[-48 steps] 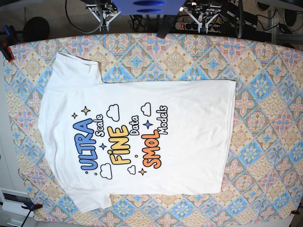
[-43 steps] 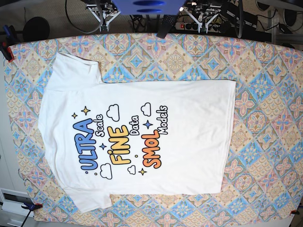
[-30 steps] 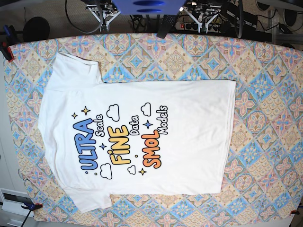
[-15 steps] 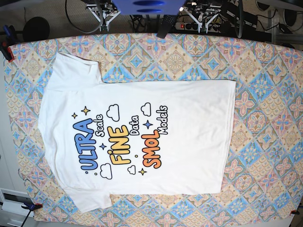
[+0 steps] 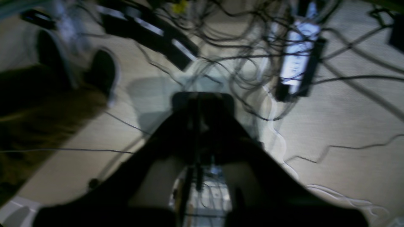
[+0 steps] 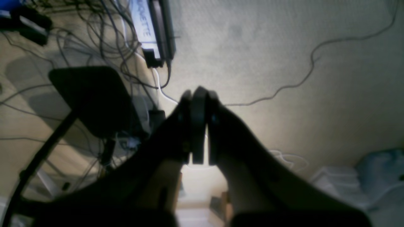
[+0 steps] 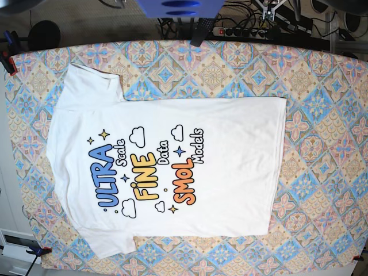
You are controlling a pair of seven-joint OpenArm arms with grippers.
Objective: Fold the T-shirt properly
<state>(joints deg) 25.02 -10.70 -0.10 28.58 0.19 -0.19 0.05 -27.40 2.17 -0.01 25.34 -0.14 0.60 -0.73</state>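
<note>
The white T-shirt [image 7: 230,161] lies flat on the table in the base view, print side up, with "ULTRA Scale FINE Data SMOL Models" showing. Its collar end is at the left, its hem at the right, and its sleeves are at the top left and bottom left. Only the tips of the grippers show at the top edge of the base view. In the left wrist view my left gripper [image 5: 197,107] is shut and empty, out over the floor. In the right wrist view my right gripper [image 6: 199,97] is also shut and empty over the floor.
A patterned cloth [image 7: 322,115] covers the table, held by clamps [image 7: 7,60] at the left edge. Behind the table the floor holds tangled cables and power strips [image 5: 298,50] [image 6: 151,28], plus a black stand foot [image 6: 91,97].
The T-shirt has not moved. The arm parts seen at the top edge of the base view have moved up and mostly out of frame.
</note>
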